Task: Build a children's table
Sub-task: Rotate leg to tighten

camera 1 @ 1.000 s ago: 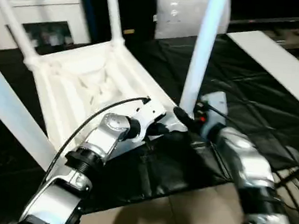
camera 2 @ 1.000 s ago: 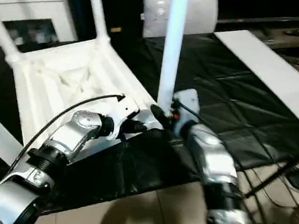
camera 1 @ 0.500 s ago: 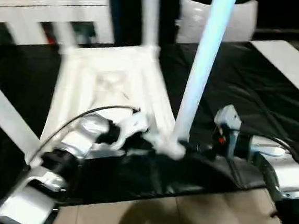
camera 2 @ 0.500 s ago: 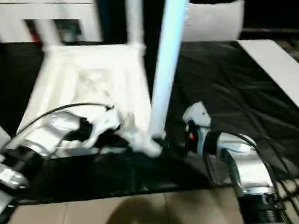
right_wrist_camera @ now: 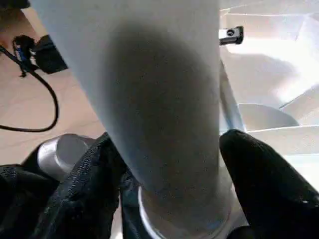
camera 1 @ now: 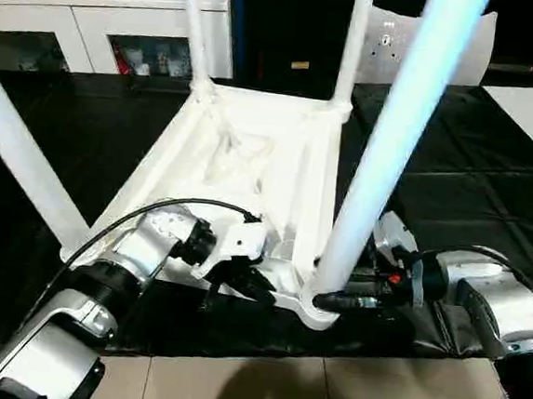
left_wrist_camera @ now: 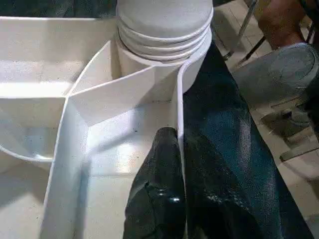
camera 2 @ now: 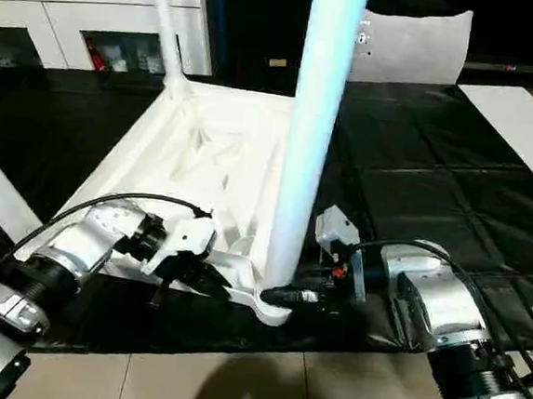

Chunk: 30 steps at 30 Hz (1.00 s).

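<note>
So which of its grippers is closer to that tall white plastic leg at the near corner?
Right. The right gripper straddles the tall white plastic leg at its base; the left gripper pinches the tabletop's rim beside that socket.

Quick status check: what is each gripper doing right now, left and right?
Left gripper: shut, pinching the rim wall of the upturned white plastic ribbed tabletop.
Right gripper: fingers either side of the near white tube leg; grip cannot be told.
</note>
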Available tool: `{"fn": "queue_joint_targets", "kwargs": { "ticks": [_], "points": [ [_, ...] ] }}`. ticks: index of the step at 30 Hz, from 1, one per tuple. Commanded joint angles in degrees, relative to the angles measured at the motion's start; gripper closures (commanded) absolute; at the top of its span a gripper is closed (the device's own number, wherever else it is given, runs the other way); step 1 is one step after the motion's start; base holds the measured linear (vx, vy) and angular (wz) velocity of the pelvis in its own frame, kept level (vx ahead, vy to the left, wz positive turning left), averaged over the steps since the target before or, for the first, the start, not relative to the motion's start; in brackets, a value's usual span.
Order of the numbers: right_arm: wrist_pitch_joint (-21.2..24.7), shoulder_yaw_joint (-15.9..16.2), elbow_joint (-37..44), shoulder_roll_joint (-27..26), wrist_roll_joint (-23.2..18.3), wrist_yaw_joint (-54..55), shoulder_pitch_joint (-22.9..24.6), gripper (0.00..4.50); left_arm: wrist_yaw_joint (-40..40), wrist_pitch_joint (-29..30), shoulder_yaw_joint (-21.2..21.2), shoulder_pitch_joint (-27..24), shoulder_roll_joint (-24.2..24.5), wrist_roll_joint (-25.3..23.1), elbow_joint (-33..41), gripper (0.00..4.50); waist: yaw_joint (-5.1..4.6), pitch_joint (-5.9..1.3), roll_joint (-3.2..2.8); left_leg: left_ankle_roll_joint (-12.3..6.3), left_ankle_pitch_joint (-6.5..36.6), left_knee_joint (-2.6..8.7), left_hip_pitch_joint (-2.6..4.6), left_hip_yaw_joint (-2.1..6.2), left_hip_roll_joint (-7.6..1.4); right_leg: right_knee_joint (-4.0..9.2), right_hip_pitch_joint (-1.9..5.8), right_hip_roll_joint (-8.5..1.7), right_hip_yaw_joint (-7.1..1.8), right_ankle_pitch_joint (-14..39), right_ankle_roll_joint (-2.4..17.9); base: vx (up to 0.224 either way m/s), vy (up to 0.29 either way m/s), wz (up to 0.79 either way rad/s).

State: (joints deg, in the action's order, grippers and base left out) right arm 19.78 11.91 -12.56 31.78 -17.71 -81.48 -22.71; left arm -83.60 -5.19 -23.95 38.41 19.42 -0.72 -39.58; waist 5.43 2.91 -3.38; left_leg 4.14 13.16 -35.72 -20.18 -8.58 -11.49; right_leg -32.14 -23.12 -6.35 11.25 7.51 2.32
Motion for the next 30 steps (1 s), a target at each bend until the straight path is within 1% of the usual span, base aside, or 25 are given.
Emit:
{"fn": "queue_joint_targets", "kwargs": {
  "ticks": [1,4,6,9,10,11,13,14,15,16,17,18,19,20,21,22,23,24,25,26,27,28,29,30],
  "points": [
    [0.57,0.76,-0.15,0.28,-0.42,-0.58,-1.19,1.59,-2.44,-1.42,-0.79,1.78,-0.27,-0.23,0.2,4.5,-0.31,-4.46,1.33,-4.62,6.1,4.27,-0.18,-0.17,-1.94,4.2,3.88,-3.3,-3.85,23.4,3.27,0.0,0.0,0.0],
    [0.88,0.82,-0.27,0.26,-0.71,-0.73,-1.31,1.92,-2.36,-1.63,-0.68,1.9,-0.1,-0.32,-0.34,4.5,-0.31,-4.46,1.35,-4.52,6.07,4.28,-0.19,-0.16,-1.97,4.22,3.86,-3.31,-3.8,23.57,3.08,0.0,0.0,0.0],
    [0.94,0.79,-0.3,0.23,-0.78,-0.8,-1.34,1.98,-2.38,-1.8,-0.63,1.98,-0.11,-0.34,-0.63,4.5,-0.29,-4.46,1.33,-4.48,6.17,4.28,-0.15,-0.16,-1.97,4.28,3.83,-3.29,-3.76,23.84,2.98,0.0,0.0,0.0],
    [1.68,0.79,0.3,0.19,-1.15,-1.14,-0.99,2.25,-2.23,-1.83,-0.34,1.81,0.06,-0.26,-0.98,4.5,-0.21,-4.55,1.41,-4.54,5.7,4.24,-0.23,-0.17,-1.95,4.18,3.87,-3.33,-3.8,23.48,2.93,0.0,0.0,0.0],
    [1.96,0.71,0.61,0.14,-1.33,-1.18,-0.81,2.31,-2.17,-1.68,-0.24,1.75,0.05,-0.16,-0.97,4.5,-0.22,-4.53,1.54,-4.54,5.7,4.27,-0.19,-0.18,-2.01,4.2,3.84,-3.33,-3.8,23.5,2.94,0.0,0.0,0.0],
    [2.76,0.39,1.09,-0.13,-1.92,-1.0,-0.57,2.34,-2.07,-1.51,-0.06,1.67,0.03,0.01,-0.97,4.5,-0.21,-4.5,1.49,-4.54,5.63,4.26,-0.23,-0.17,-2.0,4.17,3.86,-3.32,-3.8,23.5,2.95,0.0,0.0,0.0],
    [4.86,-0.83,2.78,-1.34,-3.65,0.72,0.27,2.37,-0.71,0.11,0.94,1.27,-0.21,0.73,-0.43,4.5,-0.2,-4.47,1.45,-4.55,5.48,4.32,-0.21,-0.13,-2.09,4.16,3.87,-3.29,-3.82,23.32,2.99,0.0,0.0,0.0],
    [5.07,-1.06,3.03,-1.58,-3.88,1.14,0.41,2.4,-0.35,0.5,1.14,1.2,-0.27,0.84,-0.27,4.5,-0.25,-4.43,1.31,-4.27,5.8,4.32,-0.2,-0.15,-2.04,4.27,3.83,-3.35,-3.78,23.75,2.87,0.0,0.0,0.0],
    [5.76,-1.66,3.47,-2.23,-4.34,2.45,0.68,2.4,0.8,1.76,1.6,1.06,-0.45,0.98,0.23,4.5,-0.29,-4.45,1.36,-4.14,6.02,4.32,-0.25,-0.14,-1.99,4.29,3.87,-3.36,-3.72,24.05,2.76,0.0,0.0,0.0],
    [6.3,-2.19,3.85,-2.91,-4.45,4.09,0.85,2.4,2.27,3.55,2.13,0.92,-0.73,1.11,0.83,4.5,-0.52,-4.27,1.21,-3.56,7.15,4.4,-0.13,-0.18,-1.93,4.63,3.83,-3.3,-3.6,25.33,2.37,0.0,0.0,0.0],
    [6.7,-2.52,4.11,-3.36,-4.49,5.21,0.96,2.4,3.26,4.71,2.51,0.85,-0.94,1.2,1.17,4.5,-0.58,-4.29,1.26,-3.3,7.32,4.38,-0.1,-0.17,-1.81,4.7,3.86,-3.29,-3.5,25.79,2.22,0.0,0.0,0.0],
    [7.04,-3.12,4.64,-4.82,-3.89,8.64,1.1,2.4,5.41,6.74,3.44,0.49,-1.63,1.7,2.21,4.5,-0.78,-4.17,1.28,-2.84,7.79,4.38,-0.07,-0.18,-1.68,4.96,3.82,-3.28,-3.39,27.15,1.5,0.0,0.0,0.0],
    [7.47,-3.37,4.89,-5.8,-3.35,10.96,1.11,2.4,7.07,8.15,3.97,0.23,-2.1,1.82,2.96,4.5,-0.81,-4.06,0.85,-2.67,8.28,4.31,0.13,-0.15,-1.52,5.21,3.67,-3.24,-3.18,28.19,1.24,0.0,0.0,0.0],
    [7.98,-3.73,4.81,-7.89,-1.66,15.98,0.92,2.41,10.09,10.23,4.63,-0.28,-3.09,1.72,4.24,4.5,-1.31,-4.01,1.18,-1.87,8.39,4.35,0.0,-0.14,-1.53,5.35,3.73,-3.21,-3.05,29.02,0.67,0.0,0.0,0.0],
    [7.98,-3.73,4.81,-7.89,-1.66,15.98,0.92,2.41,10.09,10.23,4.63,-0.28,-3.09,1.72,4.24,4.5,-1.43,-3.86,1.12,-1.62,9.04,4.25,0.04,-0.12,-1.28,5.6,3.64,-3.06,-2.68,30.11,0.17,0.0,0.0,0.0],
    [9.72,-4.58,4.39,-11.92,0.52,24.38,0.33,2.41,14.89,13.99,5.54,-1.19,-5.0,1.62,6.55,4.5,-2.56,-3.91,1.03,-0.94,9.93,4.13,-0.12,0.0,-1.04,6.0,3.89,-2.97,-2.11,31.41,-1.18,0.0,0.0,0.0],
    [10.09,-4.82,4.18,-13.34,1.16,26.98,0.08,2.41,16.56,15.03,5.87,-1.37,-5.83,1.59,7.05,4.5,-2.56,-3.91,1.03,-0.94,9.93,4.13,-0.12,0.0,-1.04,6.0,3.89,-2.97,-2.11,31.41,-1.18,0.0,0.0,0.0],
    [10.33,-5.07,3.22,-15.75,2.59,31.46,-0.62,2.41,19.55,16.48,6.44,-1.31,-7.53,1.5,7.33,4.5,-4.36,-3.81,1.1,-0.4,11.43,3.88,-0.49,0.22,-0.86,6.45,4.02,-2.82,-1.33,32.38,-2.63,0.0,0.0,0.0],
    [10.42,-5.19,2.68,-17.05,3.46,33.89,-1.0,2.42,21.2,17.23,6.75,-1.23,-8.48,1.42,7.41,4.5,-4.9,-3.84,0.98,-0.49,11.95,3.8,-0.47,0.33,-0.77,6.68,4.08,-2.86,-0.99,32.68,-3.11,0.0,0.0,0.0],
    [10.68,-5.43,2.11,-18.16,4.12,36.12,-1.38,2.43,22.88,17.74,7.12,-1.03,-9.36,1.32,7.21,4.5,-6.02,-3.93,0.9,-0.96,12.78,3.71,-0.61,0.41,-0.77,6.95,4.24,-2.79,-0.74,32.3,-3.79,0.0,0.0,0.0],
    [11.37,-6.19,0.54,-20.55,5.44,41.1,-2.44,2.43,26.34,18.62,7.86,-0.39,-11.24,1.12,6.38,4.5,-7.05,-3.89,0.93,-1.24,13.24,3.74,-0.61,0.52,-0.85,7.08,4.14,-2.75,-0.63,31.74,-3.5,0.0,0.0,0.0],
    [11.83,-6.73,-0.6,-22.14,6.33,44.79,-3.28,2.44,29.05,19.14,8.33,0.1,-12.6,0.83,5.86,4.5,-7.58,-3.9,0.82,-1.24,13.4,3.64,-0.72,0.6,-0.8,7.0,4.2,-2.74,-0.45,31.59,-3.29,0.0,0.0,0.0],
    [11.98,-7.28,-1.87,-23.51,7.01,48.03,-4.16,2.44,31.95,19.49,8.92,0.67,-13.97,0.63,5.15,4.5,-8.4,-4.0,0.64,-1.41,13.86,3.53,-0.49,0.6,-0.66,7.28,4.07,-2.72,-0.35,31.62,-3.22,0.0,0.0,0.0],
    [11.95,-7.47,-2.31,-23.9,7.18,48.96,-4.45,2.44,32.83,19.59,9.13,0.88,-14.38,0.6,4.88,4.5,-8.87,-3.99,0.63,-2.02,14.0,3.52,-0.49,0.6,-0.52,7.35,4.0,-2.77,-0.4,31.6,-3.15,0.0,0.0,0.0]
  ]
}}
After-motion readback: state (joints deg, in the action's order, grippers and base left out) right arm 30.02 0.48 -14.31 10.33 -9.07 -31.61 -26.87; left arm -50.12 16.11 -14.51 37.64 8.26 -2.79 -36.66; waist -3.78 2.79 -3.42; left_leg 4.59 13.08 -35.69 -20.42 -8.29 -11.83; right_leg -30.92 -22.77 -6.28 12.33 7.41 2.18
